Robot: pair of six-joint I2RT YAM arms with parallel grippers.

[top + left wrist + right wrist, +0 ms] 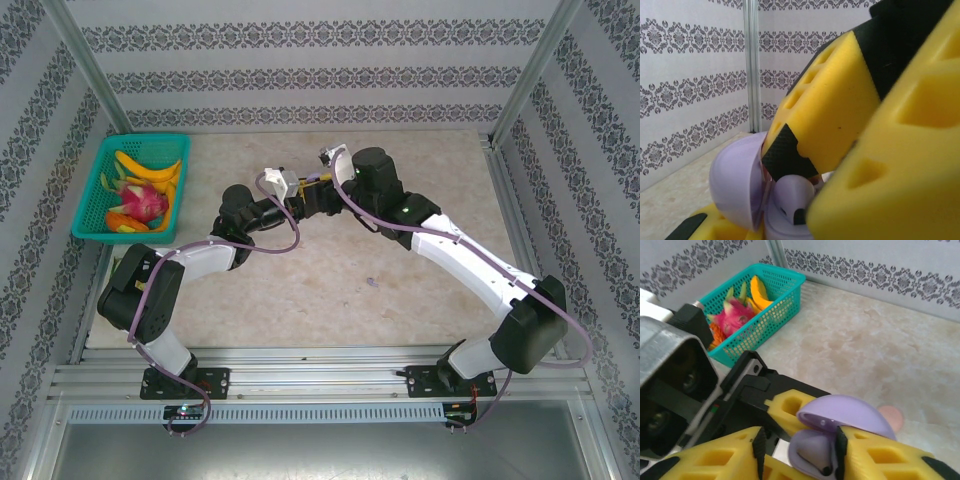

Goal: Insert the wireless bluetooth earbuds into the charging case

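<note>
We see the two arms meeting above the surface [400, 290], somewhat toward its far edge and about midway between left and right, so that one arm steadies the case while the other loads it. The left gripper [785, 225] is clamped on the light purple charging case [850, 412] and holds it clear of the surface with the lid tipped back. This leaves the wells open to the right arm.

In the left wrist view a light purple earbud [791, 194] sits in the base of the case, dark tip down, just under the black pad of a right finger. The right gripper [800, 452] straddles that spot. Its yellow fingers stand apart, and we see a gap between one pad and the earbud, so we judge it is not pinching the piece. We take it that the earbud is seated or nearly so, though we cannot tell whether it is fully home in its well.

A pale pink disc [890, 416] lies on the surface just beyond the case. The teal basket [150, 137] of fruit stands at the far left corner, well apart from the work.
</note>
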